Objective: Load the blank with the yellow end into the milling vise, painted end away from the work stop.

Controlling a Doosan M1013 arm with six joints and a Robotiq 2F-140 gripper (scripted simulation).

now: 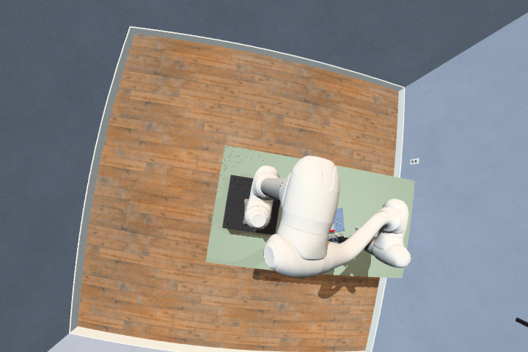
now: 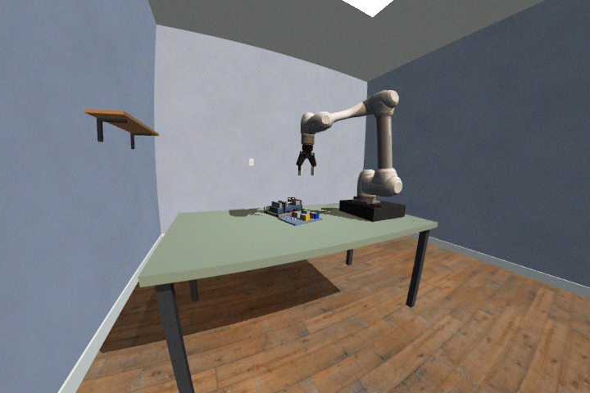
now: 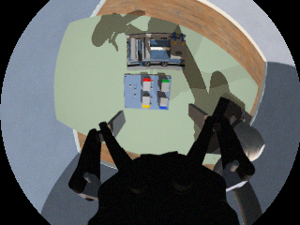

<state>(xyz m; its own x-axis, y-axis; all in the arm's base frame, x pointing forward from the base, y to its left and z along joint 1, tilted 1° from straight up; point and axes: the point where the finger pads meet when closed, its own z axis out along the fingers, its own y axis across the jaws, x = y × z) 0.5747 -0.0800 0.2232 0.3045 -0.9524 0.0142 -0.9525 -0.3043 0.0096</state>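
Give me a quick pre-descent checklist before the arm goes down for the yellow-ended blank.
1. Gripper open and holding nothing: ok.
2. Yellow-ended blank lies on the infeed plate: ok.
3. Gripper high above the table, apart from everything: ok.
4. Vise slot free between the jaws: ok.
5. Other blanks on the infeed plate, none over the vise: ok.
6. Fingers lined up across the blank's long sides: cannot tell.
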